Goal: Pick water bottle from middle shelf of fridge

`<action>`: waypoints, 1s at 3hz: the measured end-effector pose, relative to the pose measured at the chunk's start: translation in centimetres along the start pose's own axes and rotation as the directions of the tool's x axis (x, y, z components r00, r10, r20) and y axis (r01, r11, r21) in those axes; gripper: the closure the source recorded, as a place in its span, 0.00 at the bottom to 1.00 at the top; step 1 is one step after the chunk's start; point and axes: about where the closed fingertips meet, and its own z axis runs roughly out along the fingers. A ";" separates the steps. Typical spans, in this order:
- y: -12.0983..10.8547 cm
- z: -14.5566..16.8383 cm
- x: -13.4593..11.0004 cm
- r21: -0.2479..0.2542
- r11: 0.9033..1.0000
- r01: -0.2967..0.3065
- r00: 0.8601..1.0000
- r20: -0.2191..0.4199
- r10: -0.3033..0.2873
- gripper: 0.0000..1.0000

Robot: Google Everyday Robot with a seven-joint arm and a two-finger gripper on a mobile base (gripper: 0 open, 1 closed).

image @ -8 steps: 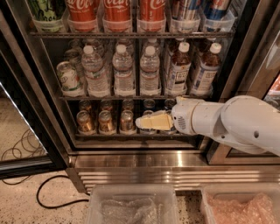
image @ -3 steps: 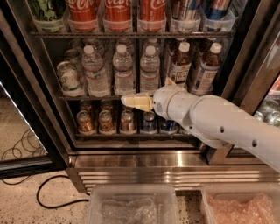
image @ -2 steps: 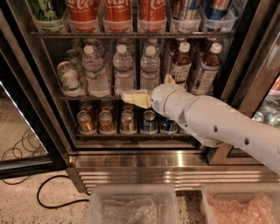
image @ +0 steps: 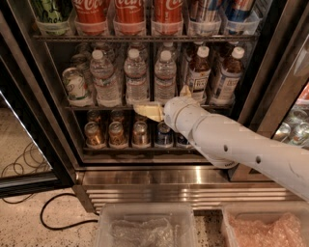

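The fridge (image: 44,101) stands open in front of me. On its middle shelf (image: 96,107) three clear water bottles with white caps stand in a row: left (image: 104,77), middle (image: 136,76) and right (image: 165,75). Two brown tea bottles (image: 199,73) stand to their right. My gripper (image: 149,112), cream coloured on a white arm (image: 231,142), is at the shelf's front edge, just below and in front of the middle and right water bottles. It holds nothing that I can see.
Red cola cans and others (image: 128,12) fill the rack above; small gold and blue cans (image: 116,132) the rack below. A tilted can (image: 75,87) sits at the shelf's left end. Two clear bins (image: 145,226) lie on the floor, with a black cable (image: 58,217) at left.
The gripper came to the middle shelf's front edge and moved left. Over the last half second it hardly moved.
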 end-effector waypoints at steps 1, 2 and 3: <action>-0.4 0.2 0.2 0.030 1.000 -0.006 1.000 0.011 0.005 0.00; -0.5 0.0 -0.8 0.046 0.999 -0.006 0.999 0.046 0.004 0.10; -0.5 -0.3 -1.8 0.062 0.998 -0.001 0.997 0.078 -0.004 0.10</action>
